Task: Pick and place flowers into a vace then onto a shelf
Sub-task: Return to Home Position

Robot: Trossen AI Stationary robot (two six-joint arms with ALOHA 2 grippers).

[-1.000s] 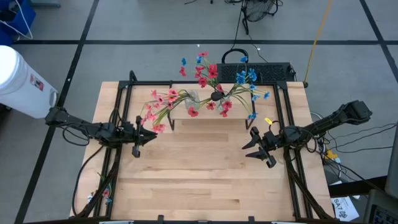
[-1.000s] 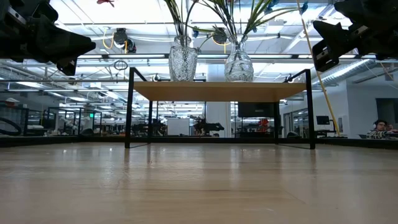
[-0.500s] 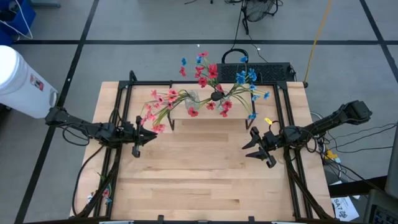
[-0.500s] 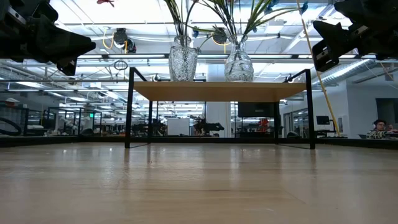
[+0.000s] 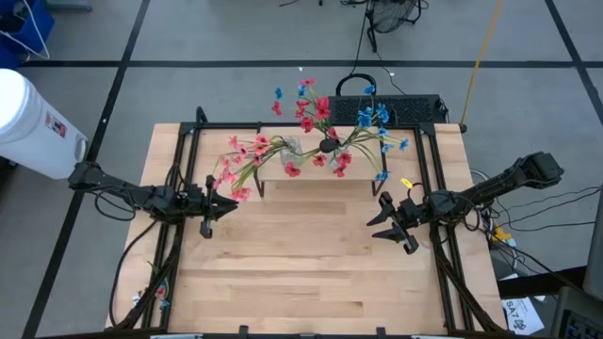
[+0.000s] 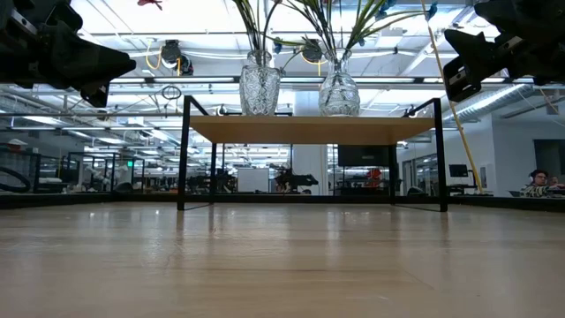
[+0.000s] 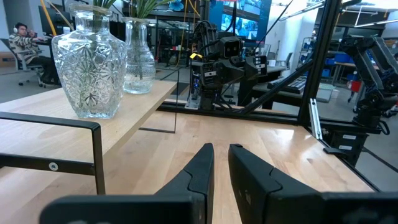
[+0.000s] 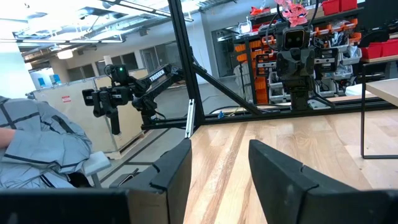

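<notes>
From above, could barely find the vases [image 5: 287,148] or the shelf [image 5: 320,172] under the flowers [image 5: 311,118]. In the low view, missed most blossoms past the top edge and saw stems and a few blossoms; missed most of the left gripper [image 6: 124,66] beyond the top left corner and most of the right gripper [image 6: 455,62] beyond the top right. Caught a person [image 6: 538,183] at the right edge there, too small to tell more. In the right wrist view, saw the shelf cut by the edge, and grey cloth [image 8: 37,143] likewise.
</notes>
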